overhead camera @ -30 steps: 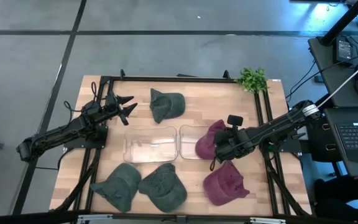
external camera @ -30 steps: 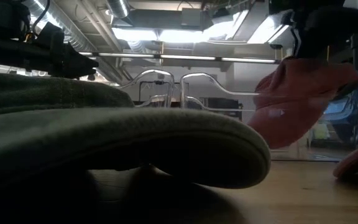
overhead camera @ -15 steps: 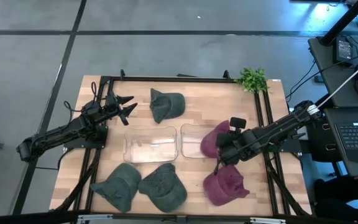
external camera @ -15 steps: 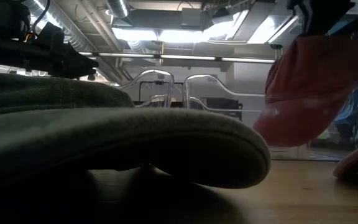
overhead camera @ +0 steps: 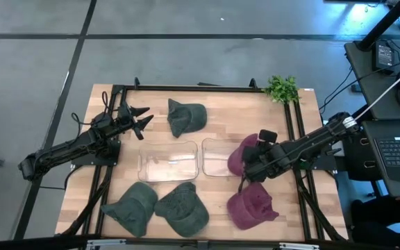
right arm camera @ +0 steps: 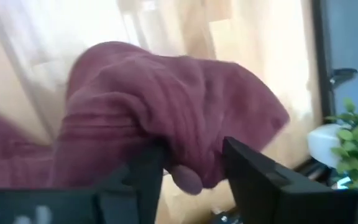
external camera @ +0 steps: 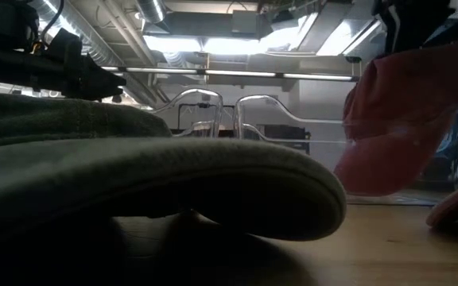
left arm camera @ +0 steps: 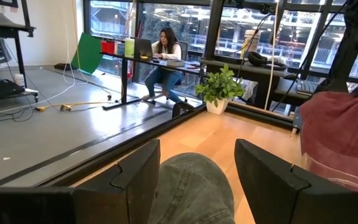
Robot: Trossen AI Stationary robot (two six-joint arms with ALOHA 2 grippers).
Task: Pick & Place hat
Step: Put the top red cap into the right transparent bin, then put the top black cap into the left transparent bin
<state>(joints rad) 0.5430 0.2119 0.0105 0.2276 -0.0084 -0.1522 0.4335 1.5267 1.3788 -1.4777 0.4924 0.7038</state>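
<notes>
My right gripper [overhead camera: 248, 165] is opening on a maroon hat [overhead camera: 237, 154], which hangs over the right end of the right clear bin [overhead camera: 214, 158]. In the low view the hat [external camera: 404, 127] hangs above the table. My left gripper [overhead camera: 142, 119] is open and empty at the far left. Its fingers point at a green hat [overhead camera: 186, 117], which lies flat on the table and also shows in the left wrist view [left arm camera: 191, 186]. A second maroon hat [overhead camera: 252, 205] lies near the front right. My right gripper is opening around a bunched fold of the maroon hat's cloth [right arm camera: 185, 158] between its two fingers [right arm camera: 143, 171]. The fingers come from the table's right side, slanting down. The hat hangs slack below and in front of the fingers, lifted clear of the table.
A second clear bin [overhead camera: 168, 161] stands left of the first. Two green hats [overhead camera: 135, 207] [overhead camera: 183, 207] lie at the front edge; one fills the low view's foreground [external camera: 133, 183]. A small potted plant [overhead camera: 281, 88] stands at the far right corner. A person sits at a desk beyond the table [left arm camera: 165, 50].
My right gripper has gone a little toward the table's right edge with the maroon hat. The hat stays lifted, and it still hangs over the right end of the bin.
</notes>
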